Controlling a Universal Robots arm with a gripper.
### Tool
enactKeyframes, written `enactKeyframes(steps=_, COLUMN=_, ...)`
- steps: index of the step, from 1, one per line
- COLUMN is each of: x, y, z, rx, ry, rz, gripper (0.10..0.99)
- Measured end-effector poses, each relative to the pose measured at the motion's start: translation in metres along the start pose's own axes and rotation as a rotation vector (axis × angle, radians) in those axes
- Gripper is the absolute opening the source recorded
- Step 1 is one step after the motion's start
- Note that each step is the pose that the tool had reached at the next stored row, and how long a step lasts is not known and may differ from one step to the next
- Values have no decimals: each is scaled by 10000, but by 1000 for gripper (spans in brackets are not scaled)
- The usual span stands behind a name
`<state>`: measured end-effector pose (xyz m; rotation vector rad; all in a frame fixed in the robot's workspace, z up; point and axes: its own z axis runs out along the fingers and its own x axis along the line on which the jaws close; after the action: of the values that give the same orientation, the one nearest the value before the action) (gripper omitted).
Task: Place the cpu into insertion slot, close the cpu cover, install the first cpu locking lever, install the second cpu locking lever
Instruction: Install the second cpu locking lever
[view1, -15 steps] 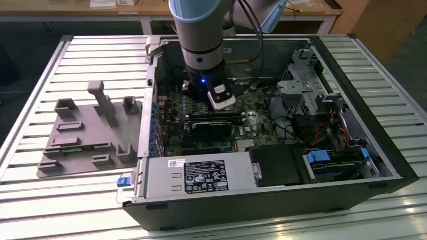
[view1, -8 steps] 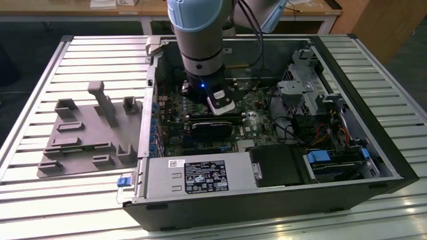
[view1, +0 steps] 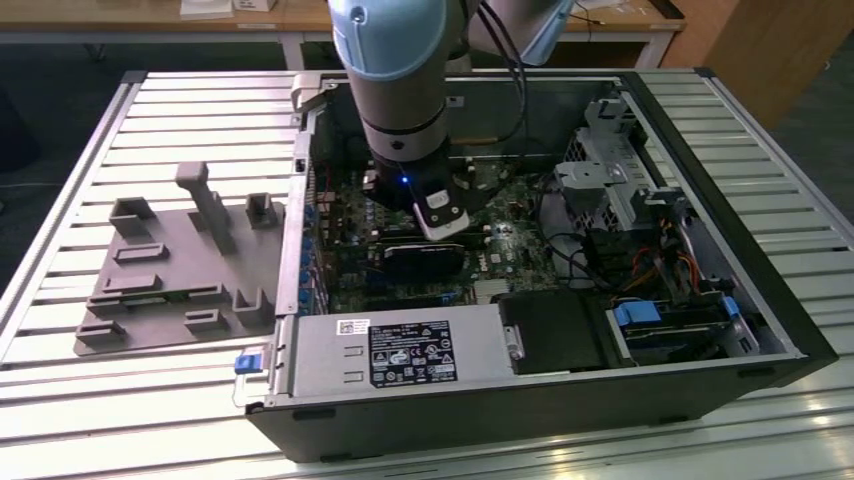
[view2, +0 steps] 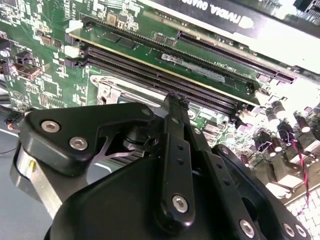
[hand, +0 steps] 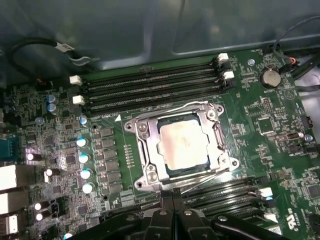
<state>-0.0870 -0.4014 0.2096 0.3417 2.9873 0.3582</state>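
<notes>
The cpu (hand: 182, 145) lies flat in the insertion slot (hand: 171, 173) on the green motherboard, its dull metal top showing. The silvery cpu cover (hand: 148, 150) lies down around it, with the chip showing through its cut-out. A thin wire lever (hand: 200, 181) runs along the socket edge nearest my fingertips. My gripper (hand: 172, 202) hangs just off that edge, shut with nothing visible between its fingers. In the second wrist view the gripper (view2: 175, 102) stands over a corner of the silver frame (view2: 107, 91). From outside, the gripper (view1: 445, 228) reaches down into the open computer case.
Rows of memory slots (hand: 150, 85) flank the socket, with more slots (hand: 227, 192) beside my fingers. A black graphics card (view1: 427, 260) sits close by the gripper. A power supply (view1: 400, 355), drive cages (view1: 614, 180) and the case walls hem the space. A grey fixture plate (view1: 174, 270) lies on the slatted table.
</notes>
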Motion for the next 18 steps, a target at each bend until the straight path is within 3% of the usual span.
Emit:
enactKeyframes(steps=1, x=17, y=-11, z=9, rx=-155, ry=35, rz=15, gripper=102)
enactKeyframes(steps=2, x=25, y=-17, z=16, rx=-214, ry=48, rz=19, gripper=102)
enactKeyframes(steps=10, x=75, y=-78, z=57, rx=-618, ry=141, rz=53, gripper=102)
enactKeyframes(steps=18, x=80, y=-148, z=68, rx=-946, ry=212, rz=94, gripper=102)
